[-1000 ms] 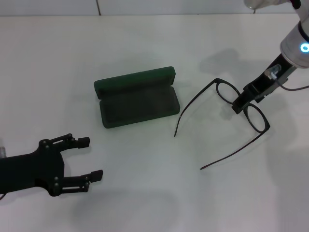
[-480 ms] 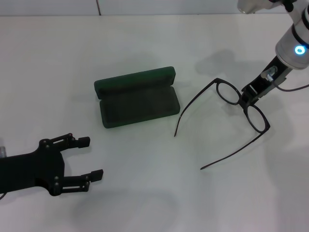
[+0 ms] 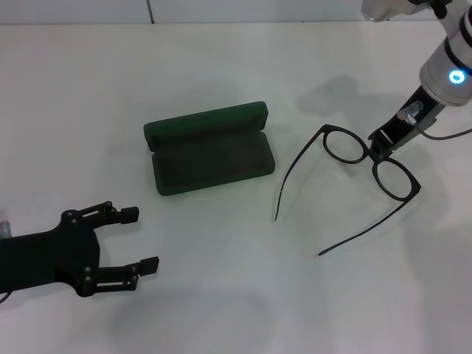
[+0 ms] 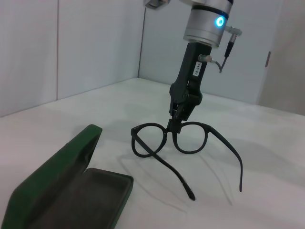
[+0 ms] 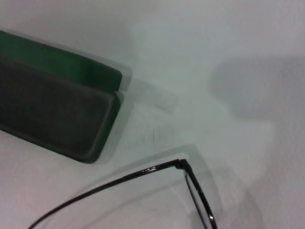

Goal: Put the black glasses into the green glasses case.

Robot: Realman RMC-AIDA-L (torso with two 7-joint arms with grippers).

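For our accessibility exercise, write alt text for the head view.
The right gripper pinches the black glasses at the bridge, temples unfolded, right of the open, empty green case on a white table. The left gripper is open, nearer, to the left.

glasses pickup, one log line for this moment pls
right gripper: shut on black glasses bridge, not yet lifted | green glasses case: open, empty | left gripper: open, idle

Our right claw (image 3: 377, 149) pinches the bridge of the thin black-framed glasses (image 3: 346, 146), temple arms spread toward us. Well to that claw's left lies the dark green hinged hard case (image 3: 209, 147), open on the white table (image 3: 221, 310). Our left claw (image 3: 140, 240) hovers spread, apart from the case.
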